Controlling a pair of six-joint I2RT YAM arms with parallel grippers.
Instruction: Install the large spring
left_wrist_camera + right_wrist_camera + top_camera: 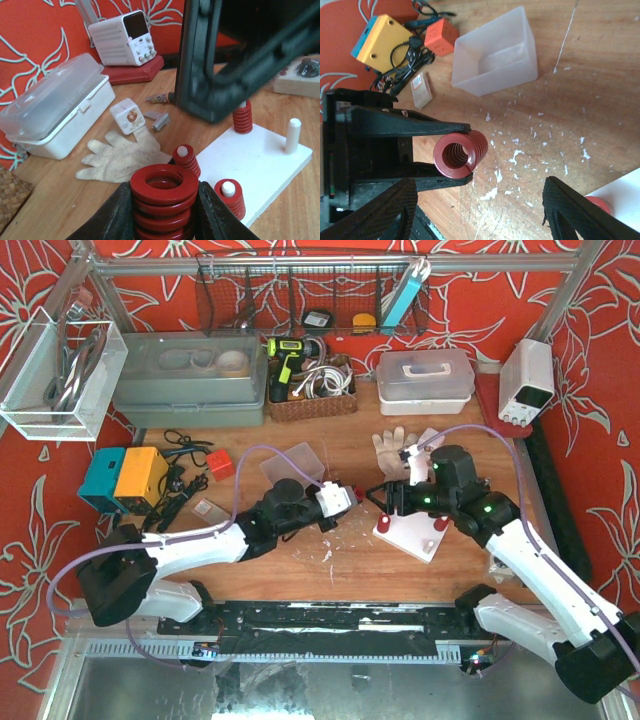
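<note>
The large spring (164,186), a thick red coil, is clamped by its sides between the black fingers of my left gripper (164,212), open end towards the plate. In the top view that left gripper (352,497) hangs just left of the white base plate (415,538). The plate (265,160) carries three small red springs on pegs and one bare white peg (292,134). My right gripper (380,498) faces the left one tip to tip. In the right wrist view its jaws (480,215) stand open and empty, with the large spring (460,154) just ahead of them.
A clear plastic tray (293,462) lies behind the left gripper and a white glove (392,448) behind the plate. An orange cube (220,464), cables and a yellow-teal box (125,477) sit at the left. A white lidded box (425,375) and power supply (527,380) stand at the back right.
</note>
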